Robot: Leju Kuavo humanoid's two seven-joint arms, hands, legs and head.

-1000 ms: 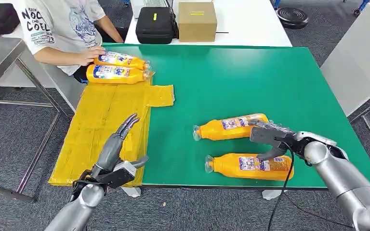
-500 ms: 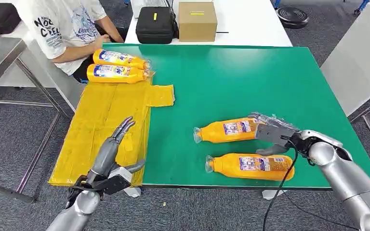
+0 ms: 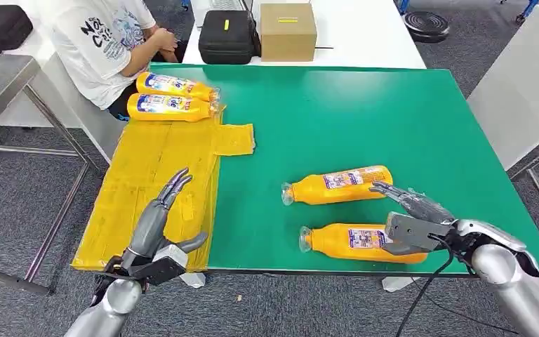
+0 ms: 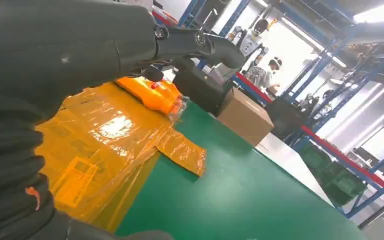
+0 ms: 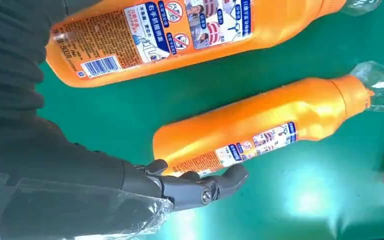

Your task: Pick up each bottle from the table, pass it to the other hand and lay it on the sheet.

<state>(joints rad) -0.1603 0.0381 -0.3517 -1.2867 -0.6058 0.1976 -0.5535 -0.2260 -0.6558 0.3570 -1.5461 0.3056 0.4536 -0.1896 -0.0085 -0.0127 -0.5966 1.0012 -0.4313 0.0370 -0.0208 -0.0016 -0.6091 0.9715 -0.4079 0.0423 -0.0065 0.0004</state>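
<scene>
Two orange bottles lie on their sides on the green table (image 3: pixel 365 119), caps pointing left: a far bottle (image 3: pixel 337 185) (image 5: pixel 260 125) and a near bottle (image 3: pixel 354 242) (image 5: pixel 180 35). My right hand (image 3: pixel 414 219) hovers over the near bottle's base end, its fingers (image 5: pixel 200 187) stretched toward the far bottle's base, holding nothing. Two more orange bottles (image 3: pixel 175 86) (image 3: pixel 172 107) lie side by side at the far end of the yellow sheet (image 3: pixel 154 168) (image 4: pixel 95 145). Over the sheet's near edge my left hand (image 3: pixel 158 232) is open and holds nothing.
A person in a white shirt (image 3: pixel 109 42) sits at the table's far left corner, hands off the bottles. A black case (image 3: pixel 227 35) and a cardboard box (image 3: pixel 288 31) stand behind the green table. A grey metal table (image 3: pixel 0 84) stands at left.
My right hand has drawn back from the far bottle's base to above the near bottle's base. The person's hand has left the bottles on the sheet. My left hand has risen slightly.
</scene>
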